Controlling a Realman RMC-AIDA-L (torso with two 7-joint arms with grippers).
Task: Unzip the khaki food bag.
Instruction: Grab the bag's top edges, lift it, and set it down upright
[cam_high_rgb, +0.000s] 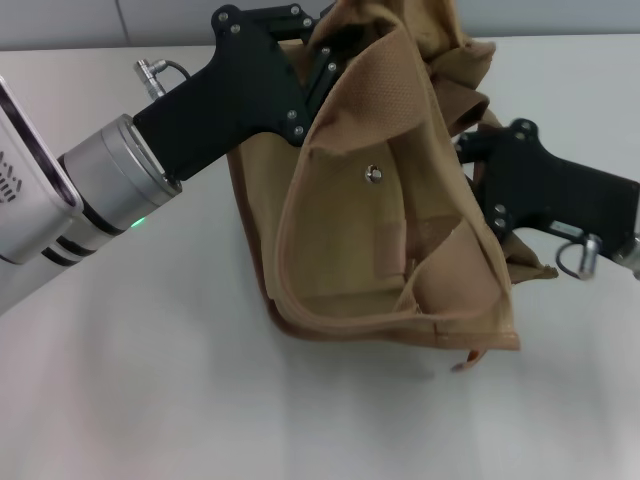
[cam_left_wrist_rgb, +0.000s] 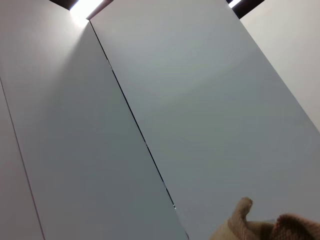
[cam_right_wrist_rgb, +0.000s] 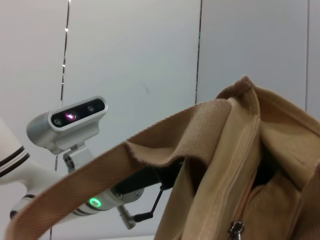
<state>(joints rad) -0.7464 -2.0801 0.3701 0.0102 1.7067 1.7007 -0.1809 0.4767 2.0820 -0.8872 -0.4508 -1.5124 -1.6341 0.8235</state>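
The khaki food bag (cam_high_rgb: 400, 230) slumps on the white counter (cam_high_rgb: 150, 380), bare surface open on the side nearer the camera and to both sides of it. The left gripper (cam_high_rgb: 318, 62) reaches into the bag's upper corner among folded canvas; the right gripper (cam_high_rgb: 470, 150) presses in at the opposite side. Both sets of jaws are closed on the bag. A woven strap handle (cam_right_wrist_rgb: 150, 160) arches above a silver zipper pull (cam_right_wrist_rgb: 236, 229); a silver snap (cam_high_rgb: 373, 173) studs the front pocket, edged in darker trim.
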